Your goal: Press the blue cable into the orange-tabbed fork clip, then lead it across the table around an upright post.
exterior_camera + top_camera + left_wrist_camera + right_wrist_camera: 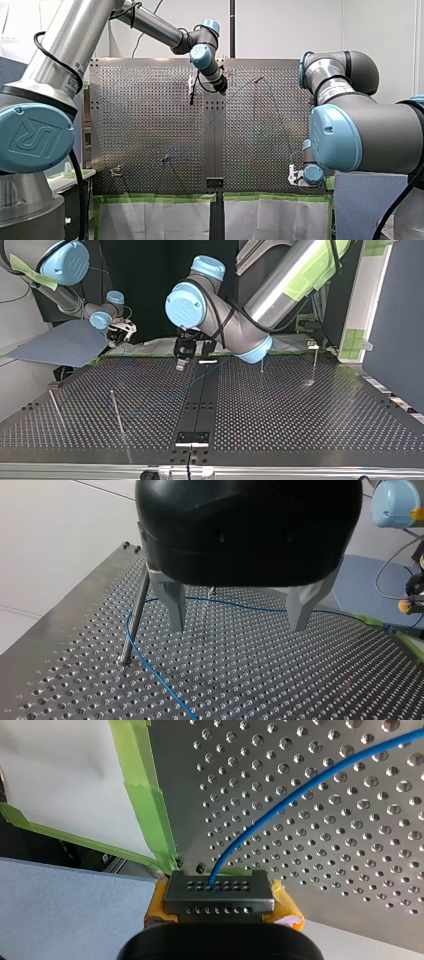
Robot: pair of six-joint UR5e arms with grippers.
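Observation:
The blue cable (150, 667) lies on the perforated table, bends round a thin upright post (135, 612) and runs on behind my left gripper (240, 627). That gripper hangs open well above the plate, with nothing between its grey metal fingers (172, 605). It hovers over the table's middle in the top view (180, 364). My right gripper (220, 892) sits at the table's taped edge, its yellow pads (287, 907) shut on a small perforated block from which the cable (300, 790) leads out. A small clip (116, 171) stands at the front view's lower left; its tab colour is unclear.
Several thin upright posts (116, 410) stand on the plate, one (55, 407) near the top view's left edge and one (315, 362) at its right. Green tape (145, 795) lines the table edge beside my right gripper. A dark seam (200, 395) splits the plate.

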